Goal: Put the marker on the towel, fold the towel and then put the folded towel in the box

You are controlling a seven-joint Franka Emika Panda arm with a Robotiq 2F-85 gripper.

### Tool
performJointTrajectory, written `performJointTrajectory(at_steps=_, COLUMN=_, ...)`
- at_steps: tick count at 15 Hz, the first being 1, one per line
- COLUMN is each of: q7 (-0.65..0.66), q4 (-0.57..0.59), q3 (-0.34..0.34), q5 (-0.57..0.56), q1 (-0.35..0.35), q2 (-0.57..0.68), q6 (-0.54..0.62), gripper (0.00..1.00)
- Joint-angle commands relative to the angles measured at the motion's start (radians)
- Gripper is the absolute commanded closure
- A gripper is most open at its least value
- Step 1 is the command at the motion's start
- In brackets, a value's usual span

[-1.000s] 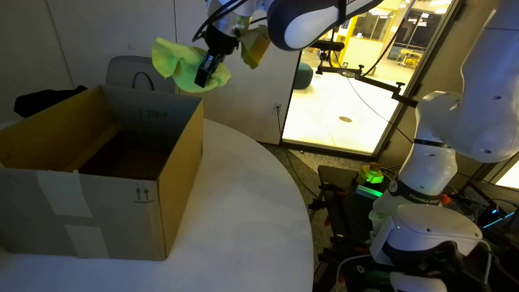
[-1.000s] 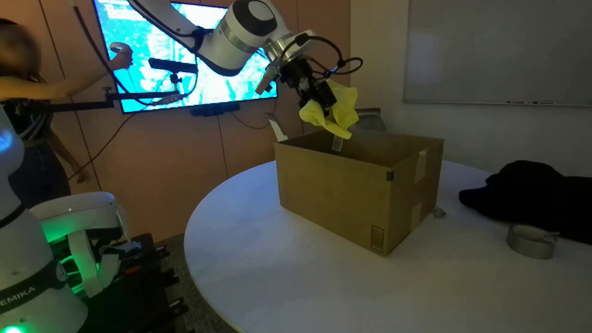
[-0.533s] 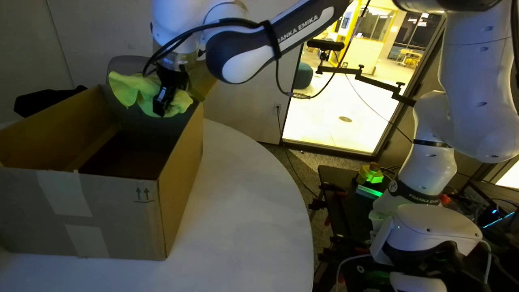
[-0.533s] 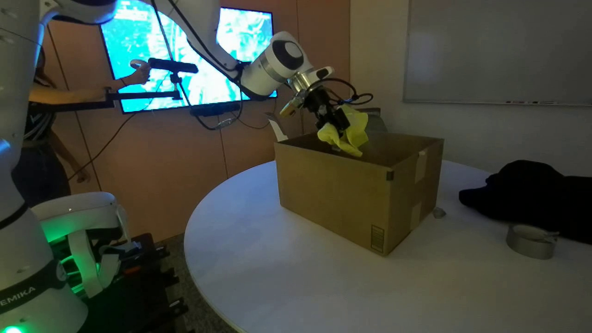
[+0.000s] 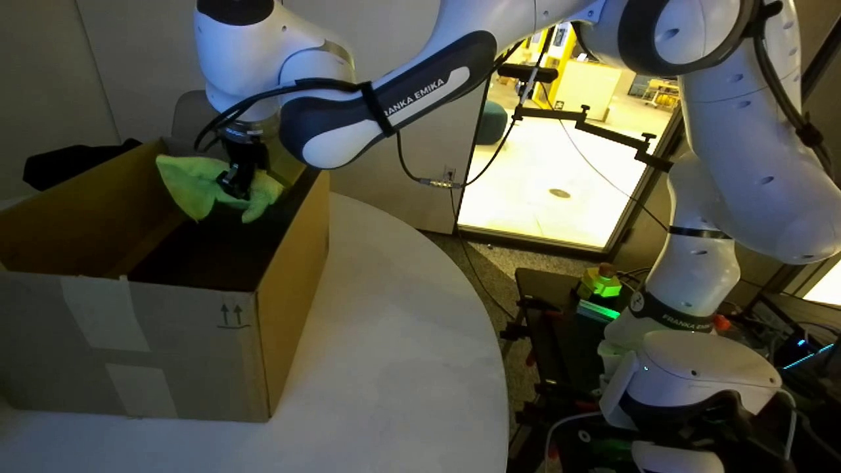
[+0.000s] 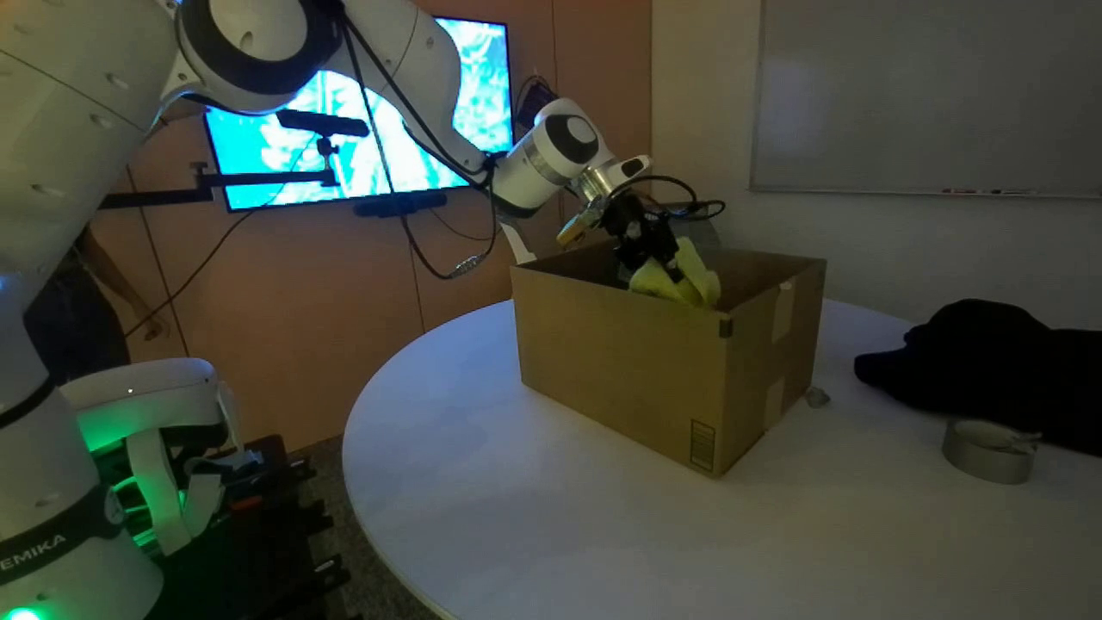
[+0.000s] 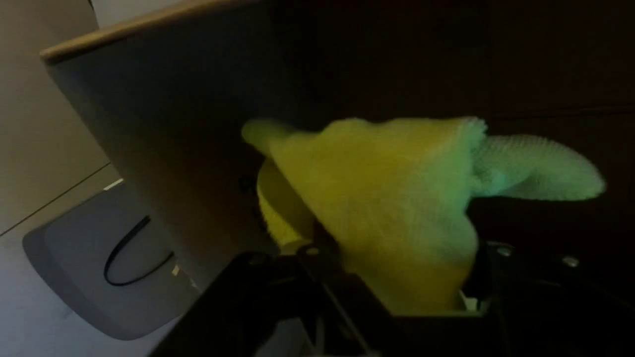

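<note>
Towel [image 7: 392, 198] hangs bunched at our gripper [image 5: 235, 186], whose jaws are opening to let it go, with the box [image 6: 620, 370] opening around and beneath. We judge the stuff light, soft and limp, best pinched through several gathered layers.

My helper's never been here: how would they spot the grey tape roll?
In an exterior view, find the round white table bearing a large cardboard box. Right of the box there, in front of a black heap, sits the grey tape roll. Unlike that shapeless heap, it is a hollow ring.
</note>
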Motion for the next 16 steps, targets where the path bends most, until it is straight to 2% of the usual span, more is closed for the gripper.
performJointTrajectory(at_steps=1, q7=-0.094, q4=-0.060, q3=-0.022, q5=0.017, q1=0.002, q2=-0.102, q6=0.009, gripper=0.11)
performJointTrajectory(at_steps=2, q7=-0.117, q4=-0.088, q3=-0.022, q5=0.018, q1=-0.004, q2=-0.140, q6=0.012, gripper=0.03)
performJointTrajectory(at_steps=3, q7=-0.147, q4=-0.143, q3=-0.015, q5=0.027, q1=-0.017, q2=-0.199, q6=0.021, gripper=0.00)
performJointTrajectory(at_steps=6, q7=-0.255, q4=-0.273, q3=0.004, q5=0.088, q1=-0.061, q2=-0.348, q6=-0.001, gripper=0.00)
performJointTrajectory(at_steps=11, q7=-0.438, q4=-0.522, q3=0.015, q5=0.254, q1=-0.131, q2=-0.606, q6=-0.106, gripper=0.00)
performJointTrajectory(at_steps=16, q7=-0.508, q4=-0.804, q3=0.001, q5=0.317, q1=-0.190, q2=-0.861, q6=-0.119, gripper=0.00)
